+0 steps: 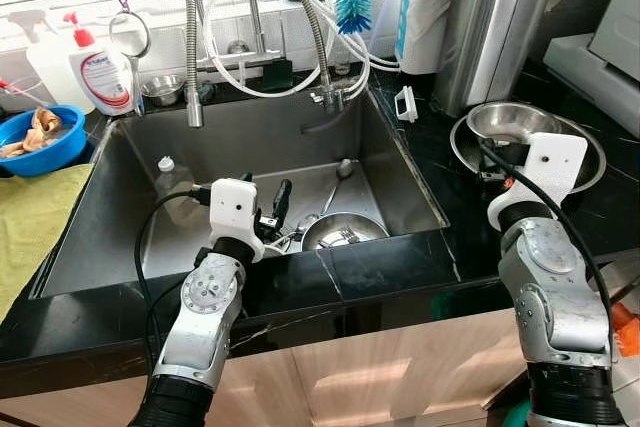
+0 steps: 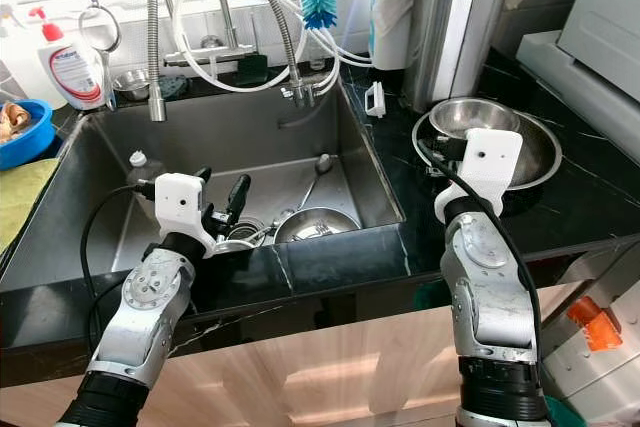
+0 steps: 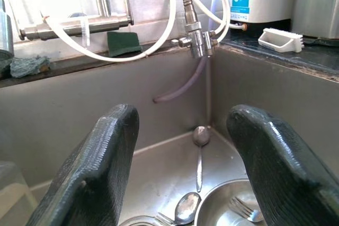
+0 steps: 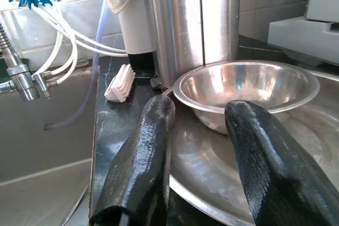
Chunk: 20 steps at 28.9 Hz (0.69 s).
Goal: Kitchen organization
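Your robot stands at a black worktop (image 1: 600, 207) with a deep steel sink (image 1: 120, 217) sunk into it. Your left gripper (image 1: 276, 209) is held level above the sink near its front wall, fingers (image 3: 106, 157) spread wide and holding nothing. Just beyond and below it lies a steel bowl (image 1: 342, 230) with a fork (image 3: 241, 208) in it, a spoon (image 3: 185, 207) beside the bowl and a ladle (image 3: 200, 146) farther back. Your right gripper (image 4: 206, 146) hovers over the worktop right of the sink, fingers wide apart and empty, at the rim of a wide steel pan (image 2: 540, 162) that holds a smaller bowl (image 4: 246, 86). Behind that stands a tall steel canister (image 1: 495, 22).
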Available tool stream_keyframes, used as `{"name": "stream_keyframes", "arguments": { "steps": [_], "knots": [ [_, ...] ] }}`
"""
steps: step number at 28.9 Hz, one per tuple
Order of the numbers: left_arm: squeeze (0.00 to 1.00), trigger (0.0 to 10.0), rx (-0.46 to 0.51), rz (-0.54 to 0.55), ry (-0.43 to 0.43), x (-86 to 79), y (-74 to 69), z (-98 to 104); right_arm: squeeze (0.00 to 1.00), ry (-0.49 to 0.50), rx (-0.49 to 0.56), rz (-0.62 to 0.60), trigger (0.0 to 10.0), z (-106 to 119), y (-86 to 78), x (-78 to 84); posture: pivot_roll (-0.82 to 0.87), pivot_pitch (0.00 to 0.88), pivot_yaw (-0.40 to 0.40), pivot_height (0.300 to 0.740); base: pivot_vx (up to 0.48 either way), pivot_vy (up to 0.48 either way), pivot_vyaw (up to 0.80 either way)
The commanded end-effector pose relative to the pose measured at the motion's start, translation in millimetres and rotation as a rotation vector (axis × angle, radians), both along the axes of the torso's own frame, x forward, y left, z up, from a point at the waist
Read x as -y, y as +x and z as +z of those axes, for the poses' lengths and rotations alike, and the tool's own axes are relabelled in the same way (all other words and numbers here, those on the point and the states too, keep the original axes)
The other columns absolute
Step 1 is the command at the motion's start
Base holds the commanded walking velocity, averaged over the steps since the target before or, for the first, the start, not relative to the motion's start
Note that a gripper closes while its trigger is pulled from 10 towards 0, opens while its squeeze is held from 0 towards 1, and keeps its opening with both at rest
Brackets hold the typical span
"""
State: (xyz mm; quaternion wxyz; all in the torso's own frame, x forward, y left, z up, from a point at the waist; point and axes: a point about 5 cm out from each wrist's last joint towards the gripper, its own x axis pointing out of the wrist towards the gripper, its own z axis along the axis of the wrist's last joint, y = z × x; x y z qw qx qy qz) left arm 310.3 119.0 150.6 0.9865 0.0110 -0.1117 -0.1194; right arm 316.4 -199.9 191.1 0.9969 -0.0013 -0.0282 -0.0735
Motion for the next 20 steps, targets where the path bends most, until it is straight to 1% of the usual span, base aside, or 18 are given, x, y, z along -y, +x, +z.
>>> {"name": "stream_keyframes", "arguments": {
  "steps": [1,4,6,12,20],
  "knots": [
    [0.0,10.0,-0.011,0.014,0.023,-2.2,2.1,-1.6,0.0,0.007,0.0,0.031,10.0,-0.2,0.7,-4.4,-0.11,0.0,0.081,0.74,0.0,0.0,0.0],
    [0.0,10.0,-0.012,0.014,0.022,-2.2,1.9,-1.8,0.0,0.01,-0.017,0.064,10.0,-4.4,0.7,-7.6,-0.11,0.0,0.08,0.74,0.0,0.0,0.0],
    [0.0,10.0,-0.012,0.014,0.021,-1.9,1.7,-2.1,0.0,0.037,-0.038,0.096,10.0,-10.4,0.9,-11.2,-0.11,0.0,0.079,0.74,0.0,0.0,0.0],
    [0.0,10.0,-0.01,0.016,0.02,-2.4,1.9,-1.7,0.0,0.062,-0.044,0.14,10.0,-12.8,0.8,-16.0,-0.11,0.0,0.078,0.74,0.0,0.0,0.0],
    [0.0,10.0,-0.009,0.015,0.019,-2.1,1.4,-1.8,0.0,0.074,-0.053,0.149,10.0,-16.3,0.2,-15.5,-0.11,0.0,0.077,0.74,0.0,0.0,0.0]
  ]
}}
